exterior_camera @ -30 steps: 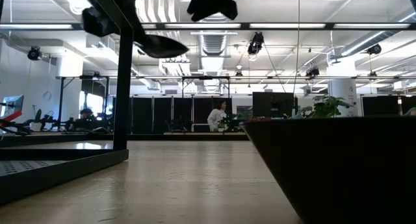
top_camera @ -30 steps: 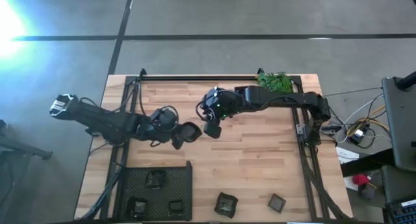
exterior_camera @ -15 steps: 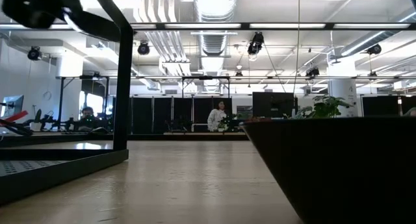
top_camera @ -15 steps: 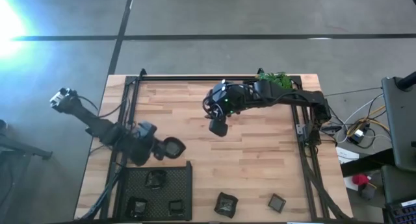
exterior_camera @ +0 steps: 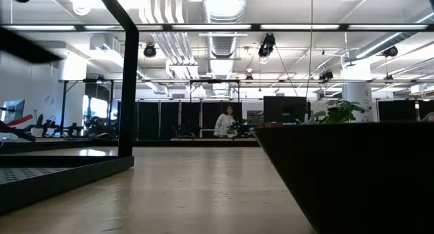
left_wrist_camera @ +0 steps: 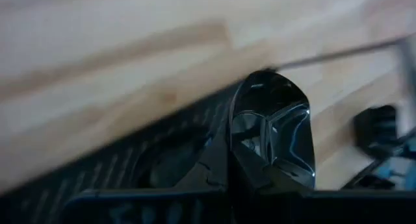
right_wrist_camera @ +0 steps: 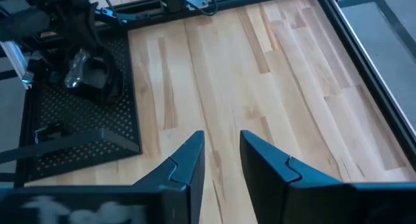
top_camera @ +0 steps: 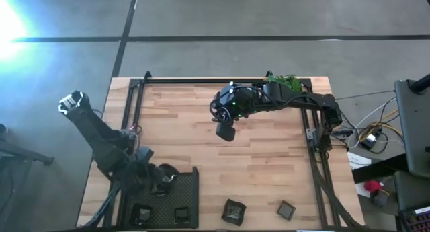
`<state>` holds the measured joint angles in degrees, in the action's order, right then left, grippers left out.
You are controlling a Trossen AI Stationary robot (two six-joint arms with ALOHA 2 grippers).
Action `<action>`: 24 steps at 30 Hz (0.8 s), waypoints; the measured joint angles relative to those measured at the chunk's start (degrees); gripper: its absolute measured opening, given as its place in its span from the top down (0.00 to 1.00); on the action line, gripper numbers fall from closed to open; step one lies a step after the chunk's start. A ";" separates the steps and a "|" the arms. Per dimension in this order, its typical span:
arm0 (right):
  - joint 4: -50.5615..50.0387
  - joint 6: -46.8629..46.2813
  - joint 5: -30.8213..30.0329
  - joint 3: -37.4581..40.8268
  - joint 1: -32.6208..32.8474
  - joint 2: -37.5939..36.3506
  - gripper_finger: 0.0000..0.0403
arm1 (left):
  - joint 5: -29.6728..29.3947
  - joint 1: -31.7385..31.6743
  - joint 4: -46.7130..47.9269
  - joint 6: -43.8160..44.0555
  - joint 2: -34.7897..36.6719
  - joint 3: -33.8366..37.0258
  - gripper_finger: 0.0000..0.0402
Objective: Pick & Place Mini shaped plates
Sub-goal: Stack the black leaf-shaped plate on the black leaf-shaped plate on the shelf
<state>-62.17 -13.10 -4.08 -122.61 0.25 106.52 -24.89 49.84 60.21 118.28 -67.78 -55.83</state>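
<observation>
Currently we log the bench (top_camera: 255,158) stock as follows.

Tray: black mesh tray (top_camera: 187,206) at the near-left corner of the bench. We count three mini shaped plates already lying in it: one (top_camera: 159,186) toward its far edge, two (top_camera: 142,214) (top_camera: 181,215) along its near edge. Their exact shapes are hard to tell from above.

In transit: one glossy dark plate (left_wrist_camera: 272,136), clamped by its rim in the left gripper (top_camera: 159,177), held over the tray's far edge. The left wrist view shows the mesh directly beneath it; it does not appear to be touching the tray yet.

Outstanding: two plates on bare wood along the near edge of the bench, a wavy-edged one (top_camera: 233,211) just right of the tray and a squarish one (top_camera: 287,209) farther right, well apart from it.

Right gripper (top_camera: 225,131): hangs above the middle of the bench, jaws apart and empty, as the right wrist view shows.

Other: green plant (top_camera: 283,83) at the far-right corner, untouched.

Progress, as we judge it: three placed, a fourth about to be released, two still to fetch. We see six plates in all.
</observation>
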 joint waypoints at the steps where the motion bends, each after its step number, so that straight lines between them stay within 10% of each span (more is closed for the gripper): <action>1: 0.00 -0.02 0.00 0.00 0.00 0.00 0.77 | 1.85 0.48 0.03 0.89 -0.70 0.00 1.00; 24: 0.35 0.02 -0.04 0.00 0.00 0.04 0.81 | 11.72 4.03 -4.25 7.48 -5.23 2.59 1.00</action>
<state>-61.82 -13.08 -4.12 -122.61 0.25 106.56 -13.16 53.87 55.96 125.75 -73.01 -53.25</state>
